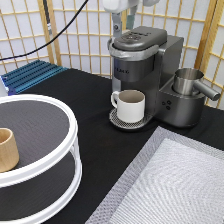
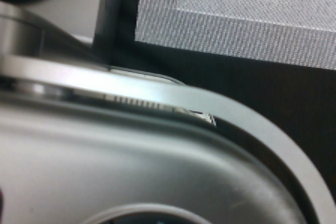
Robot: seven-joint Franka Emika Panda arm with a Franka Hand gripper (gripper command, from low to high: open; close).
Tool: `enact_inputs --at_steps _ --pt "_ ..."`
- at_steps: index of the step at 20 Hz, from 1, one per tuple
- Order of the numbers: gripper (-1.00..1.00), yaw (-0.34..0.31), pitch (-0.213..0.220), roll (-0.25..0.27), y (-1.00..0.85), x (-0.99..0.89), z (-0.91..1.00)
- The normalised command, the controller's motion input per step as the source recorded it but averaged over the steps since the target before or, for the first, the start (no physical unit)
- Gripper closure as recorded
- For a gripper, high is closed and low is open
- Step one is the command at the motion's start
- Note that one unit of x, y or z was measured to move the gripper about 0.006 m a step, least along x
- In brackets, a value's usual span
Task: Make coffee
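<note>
My hand (image 1: 121,22) is at the exterior view's top, directly above the coffee machine (image 1: 145,70), right over its lid (image 1: 137,40). Only the two fingers and part of the white wrist show there, rest is cut off by the frame edge. Can't tell whether the hand is wide, narrow, or gripping anything.

Coffee pod: not visible in either view, so I can't say where it is. The machine's lid looks closed.

White mug (image 1: 130,105) stands upright on the machine's drip tray (image 1: 120,121), under the brew head, handle toward the exterior view's left. Steel frothing cup (image 1: 187,80) sits on the machine's side base, toward the exterior view's right.

Wrist view is filled by the machine's dark grey top (image 2: 112,165) and its silver trim band (image 2: 225,112), seen from very close. Black surface (image 2: 247,75) and the grey woven mat (image 2: 240,30) show beyond it.

Elsewhere on the black surface (image 1: 80,95): two-tier white turntable (image 1: 75,145) at the exterior view's left, tan wooden cup (image 1: 7,149) upright on its upper tier. Grey mat (image 1: 170,185) at bottom right. Blue rack (image 1: 30,75) at upper left.
</note>
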Motion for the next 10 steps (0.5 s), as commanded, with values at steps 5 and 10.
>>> enact_inputs --at_steps 5,10 --pt "-1.0 0.039 0.0 -0.07 0.06 0.34 0.2" --pt "-1.0 0.037 0.0 -0.025 -0.06 0.22 0.0"
